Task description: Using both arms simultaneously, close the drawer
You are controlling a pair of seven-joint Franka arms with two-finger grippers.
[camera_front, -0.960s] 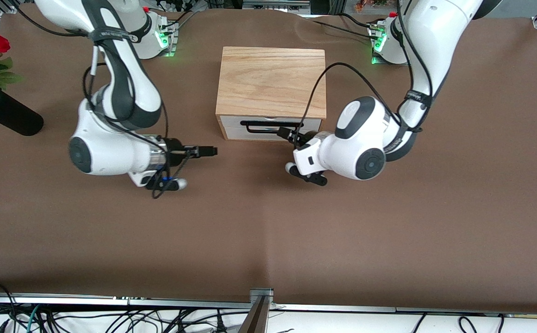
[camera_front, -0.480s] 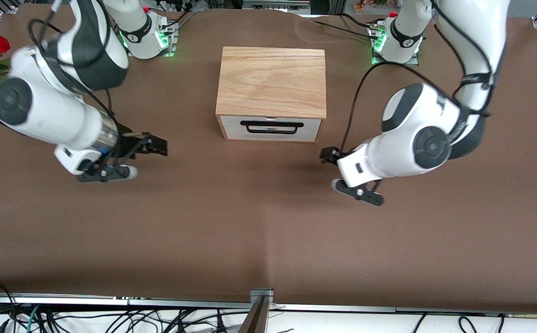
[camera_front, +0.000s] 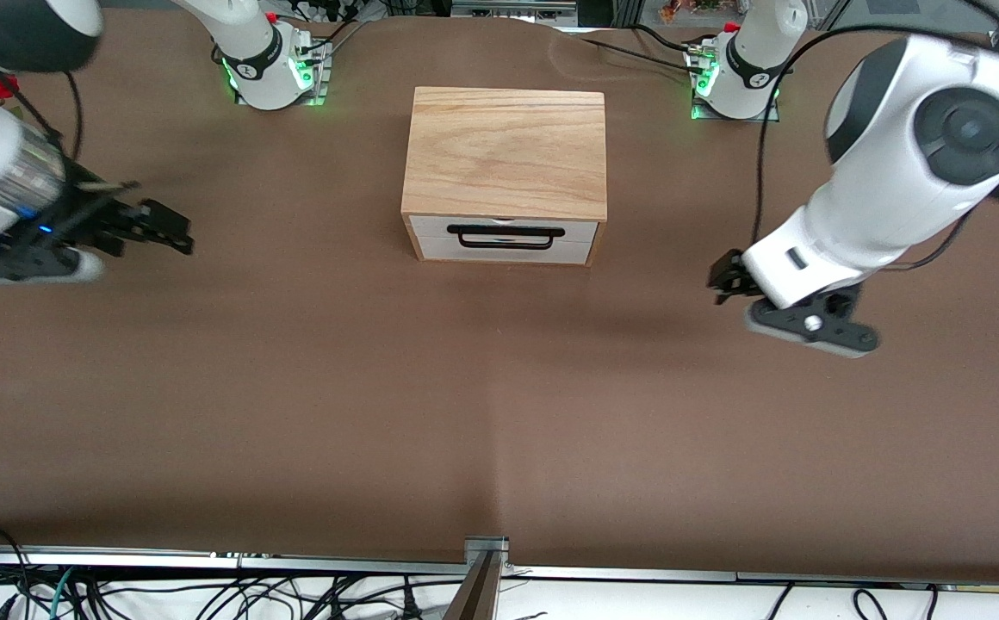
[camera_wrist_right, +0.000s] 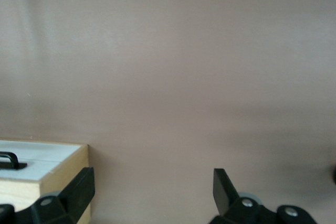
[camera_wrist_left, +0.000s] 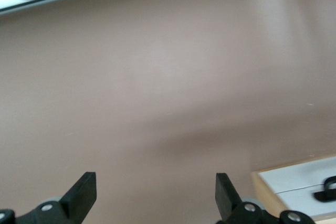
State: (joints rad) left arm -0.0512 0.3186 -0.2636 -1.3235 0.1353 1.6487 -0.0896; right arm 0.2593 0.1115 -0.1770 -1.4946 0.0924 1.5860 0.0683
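The oak-coloured box [camera_front: 504, 151] stands mid-table. The drawer [camera_front: 504, 241] sits pushed in, its white front flush with the box, black bar handle [camera_front: 506, 235] across it. My left gripper [camera_front: 728, 277] hangs open and empty over bare table toward the left arm's end, well apart from the box. My right gripper [camera_front: 168, 228] hangs open and empty toward the right arm's end. In the left wrist view the open gripper [camera_wrist_left: 156, 192] frames bare table, with the drawer front [camera_wrist_left: 302, 182] at the edge. In the right wrist view the open gripper [camera_wrist_right: 153, 187] shows beside the box corner [camera_wrist_right: 58, 174].
Brown table cover [camera_front: 499, 405] spreads all round the box. The arm bases [camera_front: 271, 56] [camera_front: 736, 65] stand along the table's robot edge. A metal rail [camera_front: 482, 551] and cables run along the edge nearest the front camera.
Both arms have swung outward away from the drawer front toward their own ends of the table. The left gripper left the drawer's front. The drawer has stayed shut.
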